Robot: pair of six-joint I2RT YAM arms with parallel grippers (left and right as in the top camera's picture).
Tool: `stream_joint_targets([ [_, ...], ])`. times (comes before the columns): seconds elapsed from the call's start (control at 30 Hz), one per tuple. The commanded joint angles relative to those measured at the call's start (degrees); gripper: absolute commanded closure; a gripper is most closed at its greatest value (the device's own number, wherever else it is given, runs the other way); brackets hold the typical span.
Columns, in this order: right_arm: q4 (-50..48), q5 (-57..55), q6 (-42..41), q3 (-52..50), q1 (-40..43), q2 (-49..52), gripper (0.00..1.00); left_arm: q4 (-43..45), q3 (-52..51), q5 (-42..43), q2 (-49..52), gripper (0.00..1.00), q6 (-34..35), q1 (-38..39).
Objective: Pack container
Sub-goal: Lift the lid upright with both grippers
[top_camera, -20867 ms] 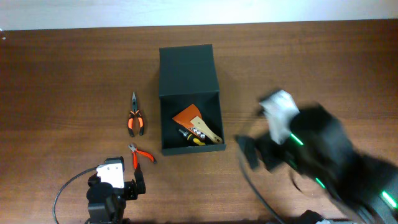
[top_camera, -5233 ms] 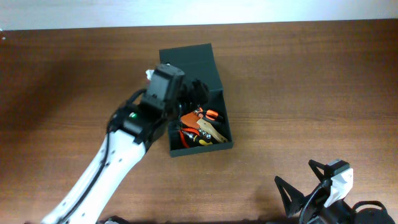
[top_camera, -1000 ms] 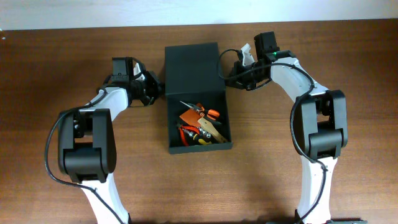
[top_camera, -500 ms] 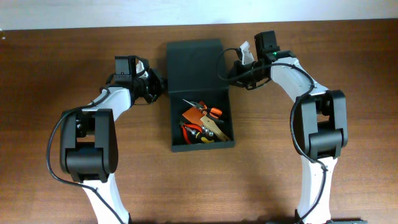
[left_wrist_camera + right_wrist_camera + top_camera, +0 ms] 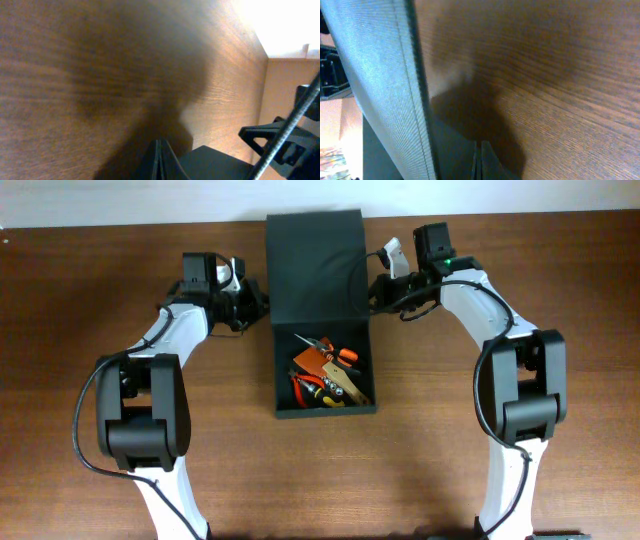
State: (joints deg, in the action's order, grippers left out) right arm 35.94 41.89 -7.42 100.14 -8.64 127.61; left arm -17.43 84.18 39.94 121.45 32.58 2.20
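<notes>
- The container (image 5: pixel 278 380) lay between the two pincers. Its lid (image 5: pixel 316 270) reached past them and its open body sat short of them.
- Orange-handled tools (image 5: pixel 325 375) lay in the body.
- The left gripper (image 5: pixel 256 308) sat against the lid's left edge, fingers clenched on it.
- The right gripper (image 5: pixel 377 292) sat against the right edge, clenched on it too.
- The wooden table (image 5: pixel 560 280) lay beneath both.
</notes>
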Motion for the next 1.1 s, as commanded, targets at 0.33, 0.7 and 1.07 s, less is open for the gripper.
stream_joint_targets([
  [0.33, 2.91, 0.7, 5.86, 1.2, -1.07, -5.66, 0.96, -4.26, 7.34, 3.65, -0.15, 0.98, -6.64, 1.73],
  [0.7, 2.86, -3.67, 9.18, 1.2, -1.07, -6.88, 0.96, -3.91, 7.39, 3.56, -0.17, 0.98, -10.03, 1.7],
  [1.07, 5.01, -7.06, 11.98, 1.2, -1.07, -13.46, 0.96, -4.13, 7.82, 3.78, -0.17, 0.99, -11.89, 1.64],
])
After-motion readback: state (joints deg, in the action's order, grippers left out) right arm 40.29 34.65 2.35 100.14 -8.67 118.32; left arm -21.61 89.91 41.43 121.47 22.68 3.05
